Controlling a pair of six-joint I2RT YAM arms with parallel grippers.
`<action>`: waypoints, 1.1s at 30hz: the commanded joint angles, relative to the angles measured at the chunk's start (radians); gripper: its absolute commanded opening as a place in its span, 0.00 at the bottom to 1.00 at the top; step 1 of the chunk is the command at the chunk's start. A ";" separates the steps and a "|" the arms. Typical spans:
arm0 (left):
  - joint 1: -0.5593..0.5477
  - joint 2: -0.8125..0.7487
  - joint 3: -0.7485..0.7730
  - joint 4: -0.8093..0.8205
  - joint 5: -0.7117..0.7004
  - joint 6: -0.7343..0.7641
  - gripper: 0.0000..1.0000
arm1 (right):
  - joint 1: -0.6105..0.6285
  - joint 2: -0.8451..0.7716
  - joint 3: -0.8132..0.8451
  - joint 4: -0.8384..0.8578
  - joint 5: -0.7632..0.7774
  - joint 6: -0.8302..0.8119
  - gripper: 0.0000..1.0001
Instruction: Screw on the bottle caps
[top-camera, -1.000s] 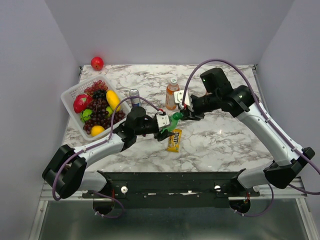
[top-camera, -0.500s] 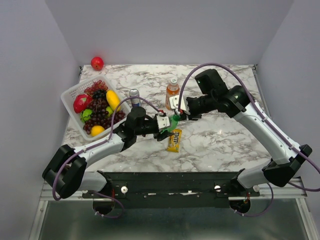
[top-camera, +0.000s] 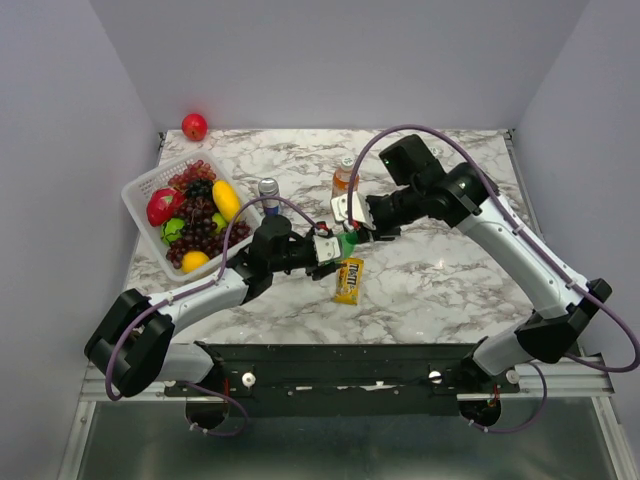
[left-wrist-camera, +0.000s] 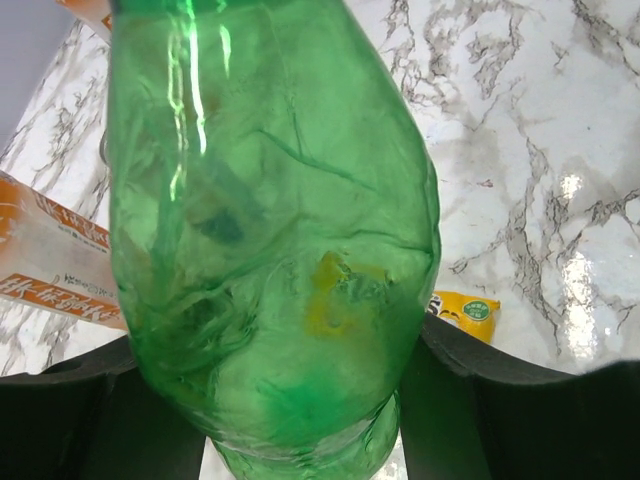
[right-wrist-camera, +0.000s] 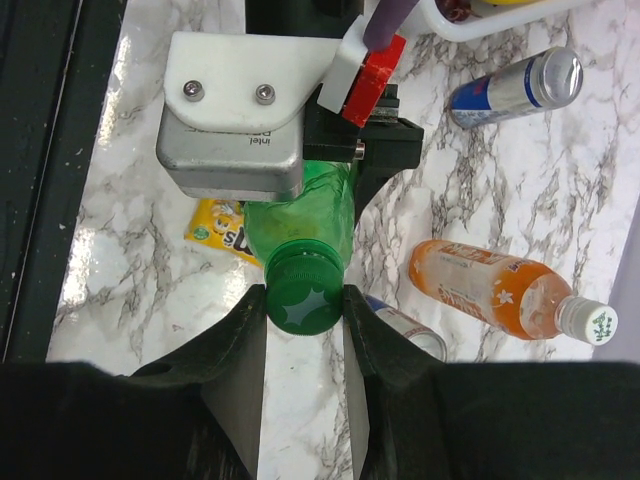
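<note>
Jaws of my right gripper (right-wrist-camera: 303, 300) are clenched on the small dark green round plastic screw cap (right-wrist-camera: 303, 297), with 1 finger flat against each side of its rim. The cap sits on the neck of the translucent green plastic bottle (right-wrist-camera: 300, 215). Jaws of my left gripper (top-camera: 330, 252) are grasping that bottle by its body, which fills the gap between the 2 dark fingers (left-wrist-camera: 500, 400) in the left wrist view. The bottle is over the middle of the white marble tabletop (top-camera: 440, 280), close to the yellow candy packet (top-camera: 349, 280) and the clear plastic bottle of orange drink with a white cap (right-wrist-camera: 500, 290). Its base is clear of the tabletop

I judge the green bottle light and probably empty, with thin soft walls. Creases and dents show across it in the left wrist view, so a harder squeeze would crush it rather than steady it. Smooth plastic like this may also slip round in the left jaws once I twist. The stiffer parts near the shoulder or base look the better places to hold. The cap looks hard and stiff, too small for anything but a pinch across its rim, which is what I have. Whether the thread has caught, or the cap sits square, I cannot tell
</note>
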 joint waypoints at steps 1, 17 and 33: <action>-0.003 -0.024 -0.006 0.115 -0.038 0.043 0.00 | 0.004 0.043 0.040 -0.091 0.046 0.019 0.37; -0.005 -0.018 -0.025 0.074 -0.041 -0.118 0.00 | 0.010 0.069 0.123 -0.097 0.072 0.113 0.53; 0.007 -0.011 -0.011 0.060 -0.001 -0.233 0.00 | -0.019 -0.025 -0.012 0.097 0.204 0.298 0.71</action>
